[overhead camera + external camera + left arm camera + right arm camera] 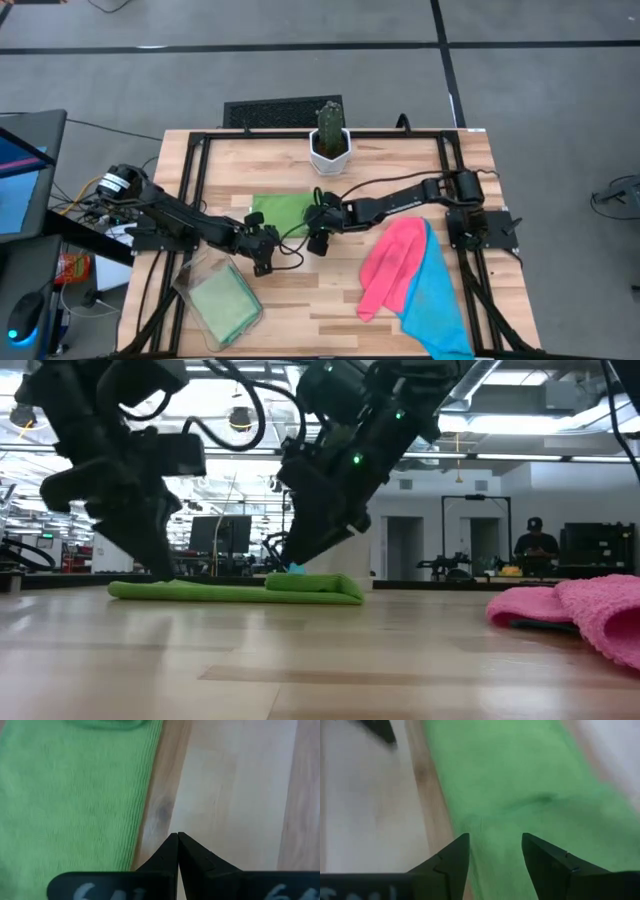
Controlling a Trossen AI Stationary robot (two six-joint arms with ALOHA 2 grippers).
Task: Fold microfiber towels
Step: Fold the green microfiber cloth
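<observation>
At the middle of the wooden desk (300,320), a light green towel (281,212) is lying flat, partly folded, with a thicker doubled layer toward its right end in the low view. The right hand (317,240) is hanging just over the towel's right edge, its two dark fingers (451,862) standing apart with green cloth showing between them; nothing is pinched in them. The left hand (262,263) is sitting beside the towel's near left corner, its fingers (170,851) pressed together and empty, their tips over bare wood just right of the cloth's edge in its own wrist view. To the right, well apart from the green towel, a hot pink towel (388,262) is lying crumpled, partly overlapping a sky blue towel (438,300) that is reaching toward the near right edge. At the near left, a clear plastic bin (218,300) is holding another folded green towel (226,305). A potted cactus (330,140) in a white pot is standing at the far edge. In the room beyond, a person (534,546) is standing far off.
</observation>
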